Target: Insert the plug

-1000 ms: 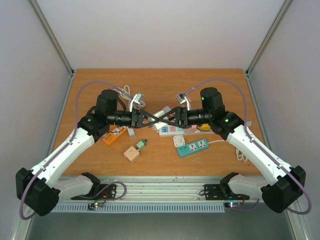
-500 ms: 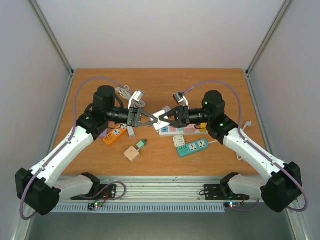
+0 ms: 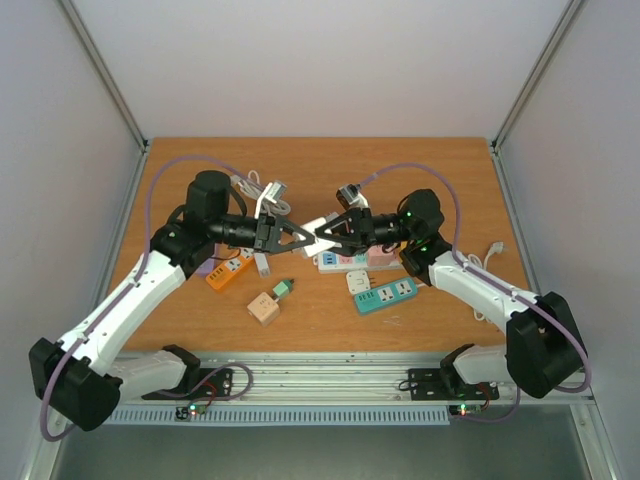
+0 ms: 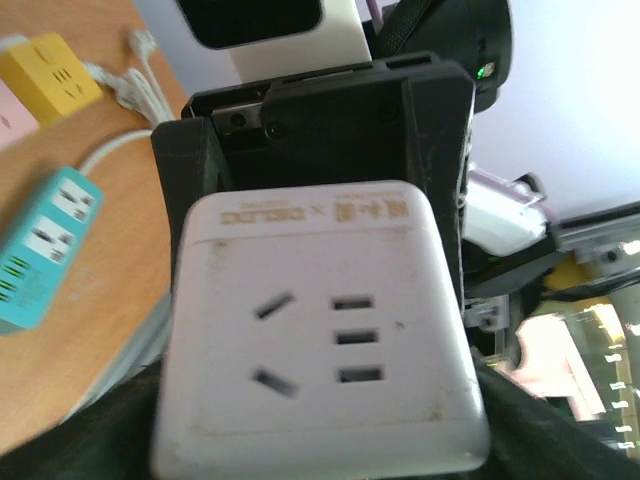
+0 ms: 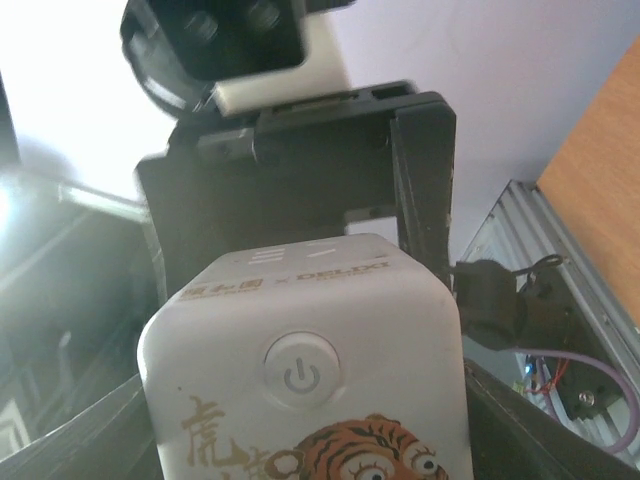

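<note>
We see two robot arms meeting above the middle of a wooden bench [image 3: 420, 170]. Between them, held clear of the bench, is a white socket cube [image 4: 320, 330]. We take this to be the plug piece for the task.

The left tool [image 3: 305, 240] reaches in from the left and the right tool [image 3: 332, 238] from the right, each straddling the cube. We cannot tell which tool truly grips it and which sits loose around it.

The step in hand looks like a handover. To do it well, we judge that one tool should sit firm and square on the cube's flat sides before the other lets go. Neither should cover the socket face or the power button [image 5: 300, 375].

There are no boxes or trays. The nearest things to containers are sockets. Those on the cube's face are empty, and so are those on the teal power strip [image 3: 385, 295] lying near and right. A green plug [image 3: 284, 289] touches a tan block [image 3: 263, 309] nearer us, and we cannot tell whether it is pushed in.
</note>
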`<state>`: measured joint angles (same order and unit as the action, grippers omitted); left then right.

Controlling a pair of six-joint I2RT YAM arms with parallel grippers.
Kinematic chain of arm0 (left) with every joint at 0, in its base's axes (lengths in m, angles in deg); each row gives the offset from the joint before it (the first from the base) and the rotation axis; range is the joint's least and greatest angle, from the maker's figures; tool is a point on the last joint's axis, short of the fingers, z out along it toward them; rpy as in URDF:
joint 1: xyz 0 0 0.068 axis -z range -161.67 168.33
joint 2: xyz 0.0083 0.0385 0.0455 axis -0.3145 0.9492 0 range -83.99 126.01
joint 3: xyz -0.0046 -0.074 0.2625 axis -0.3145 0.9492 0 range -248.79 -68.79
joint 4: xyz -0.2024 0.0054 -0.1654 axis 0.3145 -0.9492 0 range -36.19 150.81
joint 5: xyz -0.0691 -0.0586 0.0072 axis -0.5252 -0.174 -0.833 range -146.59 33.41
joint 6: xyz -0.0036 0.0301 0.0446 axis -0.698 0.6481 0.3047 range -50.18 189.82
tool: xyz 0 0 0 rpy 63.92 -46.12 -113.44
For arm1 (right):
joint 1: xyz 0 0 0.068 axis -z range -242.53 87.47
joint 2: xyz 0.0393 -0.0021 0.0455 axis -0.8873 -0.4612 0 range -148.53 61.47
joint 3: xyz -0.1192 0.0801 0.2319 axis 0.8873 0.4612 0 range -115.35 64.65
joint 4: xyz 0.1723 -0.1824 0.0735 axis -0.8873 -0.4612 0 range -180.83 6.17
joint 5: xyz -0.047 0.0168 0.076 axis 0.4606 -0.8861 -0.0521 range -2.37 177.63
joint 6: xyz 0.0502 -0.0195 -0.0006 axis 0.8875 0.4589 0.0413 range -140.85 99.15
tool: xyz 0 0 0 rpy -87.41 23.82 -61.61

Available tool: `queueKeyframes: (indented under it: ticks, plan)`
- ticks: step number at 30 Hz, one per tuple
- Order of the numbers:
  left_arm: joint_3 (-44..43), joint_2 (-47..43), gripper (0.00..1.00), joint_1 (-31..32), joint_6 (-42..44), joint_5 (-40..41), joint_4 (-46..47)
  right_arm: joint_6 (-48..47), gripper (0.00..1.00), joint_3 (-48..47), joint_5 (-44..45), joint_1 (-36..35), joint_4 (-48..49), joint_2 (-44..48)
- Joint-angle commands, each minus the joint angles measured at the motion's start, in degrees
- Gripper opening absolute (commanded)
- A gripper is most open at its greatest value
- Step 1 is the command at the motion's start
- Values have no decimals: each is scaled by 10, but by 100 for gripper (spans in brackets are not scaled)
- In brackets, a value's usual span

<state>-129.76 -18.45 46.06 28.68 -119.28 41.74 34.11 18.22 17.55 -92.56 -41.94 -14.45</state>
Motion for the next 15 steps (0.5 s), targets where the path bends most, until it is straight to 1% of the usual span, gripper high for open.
queueKeyframes:
  ticks: [1, 3, 4, 6, 10, 13, 15]
  plan:
    - [-41, -14, 88, 11, 123, 124, -140, -165, 25, -38, 85, -6, -256, 42]
    - [-45, -24, 97, 10, 148, 194, -177, -259, 23, -66, 147, -6, -394, 58]
    - [-44, -30, 99, 9, 152, 225, -186, -279, 23, -70, 172, -5, -434, 63]
    - [-38, -48, 99, 8, 157, 286, -197, -307, 22, -74, 210, -6, -479, 67]
    - [-15, -102, 99, 7, 168, 408, -197, -342, 20, -74, 293, -9, -540, 71]
    - [5, -149, 99, 7, 177, 502, -201, -373, 20, -84, 372, -16, -594, 68]
    - [22, -181, 99, 6, 180, 544, -199, -405, 20, -101, 436, -29, -647, 61]
